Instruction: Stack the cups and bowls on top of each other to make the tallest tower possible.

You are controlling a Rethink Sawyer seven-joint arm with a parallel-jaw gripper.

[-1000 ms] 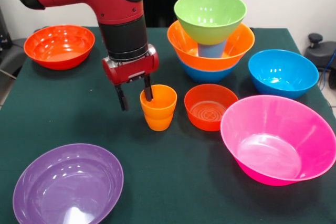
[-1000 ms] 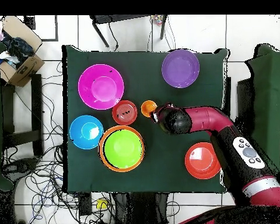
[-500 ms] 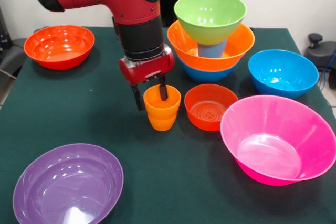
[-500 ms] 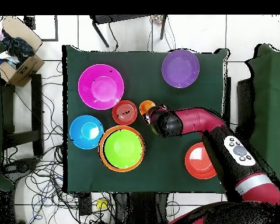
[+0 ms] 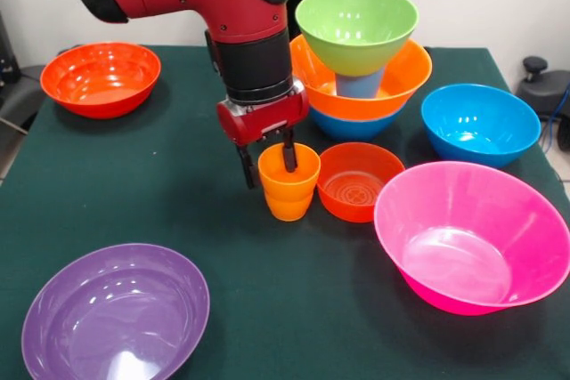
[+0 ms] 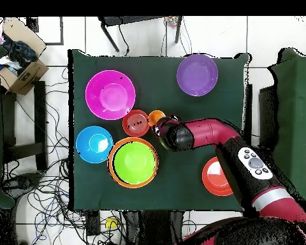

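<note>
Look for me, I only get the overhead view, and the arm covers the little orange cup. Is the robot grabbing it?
Observer: It doesn't look clamped. In the front view the gripper straddles the rim of the orange cup, with one finger inside and the other outside.
Operator: Is it just one cup?
Observer: It looks like just one, standing on the table.
Operator: What's under the green bowl?
Observer: A light blue cup props up the lime green bowl. It stands in the orange bowl, which sits in a blue bowl.
</note>
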